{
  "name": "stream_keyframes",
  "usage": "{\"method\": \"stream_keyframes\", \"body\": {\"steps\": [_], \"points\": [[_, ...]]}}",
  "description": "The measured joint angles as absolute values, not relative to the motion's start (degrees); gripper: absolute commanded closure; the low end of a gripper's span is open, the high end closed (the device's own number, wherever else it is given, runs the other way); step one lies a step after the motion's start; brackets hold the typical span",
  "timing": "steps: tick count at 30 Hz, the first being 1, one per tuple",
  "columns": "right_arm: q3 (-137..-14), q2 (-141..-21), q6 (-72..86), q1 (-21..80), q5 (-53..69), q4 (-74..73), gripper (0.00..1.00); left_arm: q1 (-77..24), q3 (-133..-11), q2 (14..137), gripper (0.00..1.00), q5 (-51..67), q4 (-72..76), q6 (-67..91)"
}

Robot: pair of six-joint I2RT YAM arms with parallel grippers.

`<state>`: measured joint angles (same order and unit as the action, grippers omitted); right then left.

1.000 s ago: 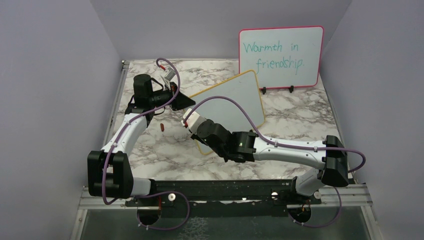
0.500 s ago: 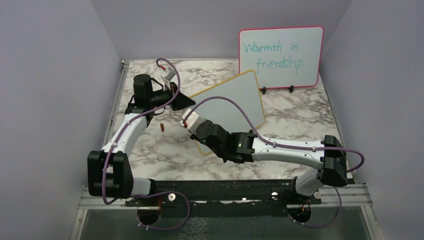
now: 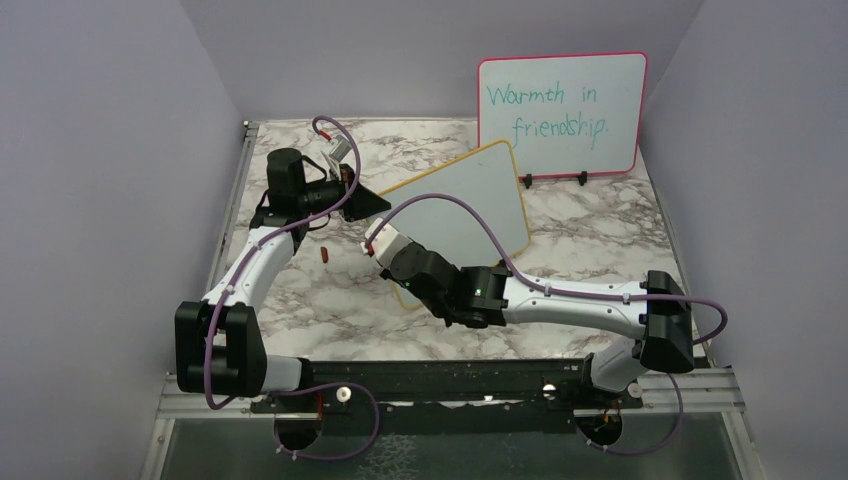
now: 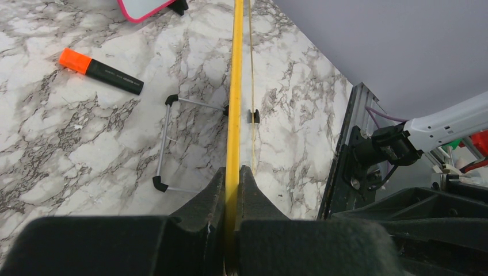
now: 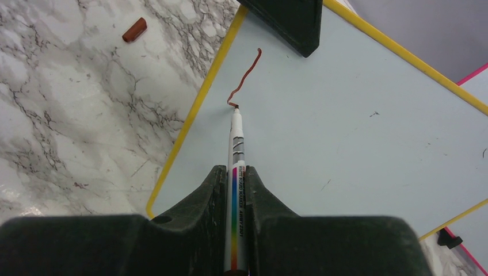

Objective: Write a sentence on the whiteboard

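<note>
The whiteboard (image 5: 357, 132) looks smooth and faintly glossy; the table (image 5: 69, 115) has a matt marble pattern.

overhead from behind, wrist views close; all share whiteboard (image 3: 480, 190)

Table (image 5: 69, 115) veined grey on white marble, whiteboard (image 5: 345, 144) framed in yellow — marked with a red-brown stroke (image 5: 244, 77), marker (image 5: 237, 167) banded in rainbow colours, far board (image 3: 560, 110) edged pink.
</note>
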<state>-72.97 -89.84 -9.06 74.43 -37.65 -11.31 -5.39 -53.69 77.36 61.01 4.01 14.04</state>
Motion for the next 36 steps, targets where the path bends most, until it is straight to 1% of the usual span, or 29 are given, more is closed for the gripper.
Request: {"method": "stream_keyframes", "body": {"steps": [36], "points": [[-71.6, -89.8, -9.0, 74.7, -43.2, -11.2, 0.99, -5.4, -53.7, 77.4, 1.00, 61.0, 3.9, 13.8]]}}
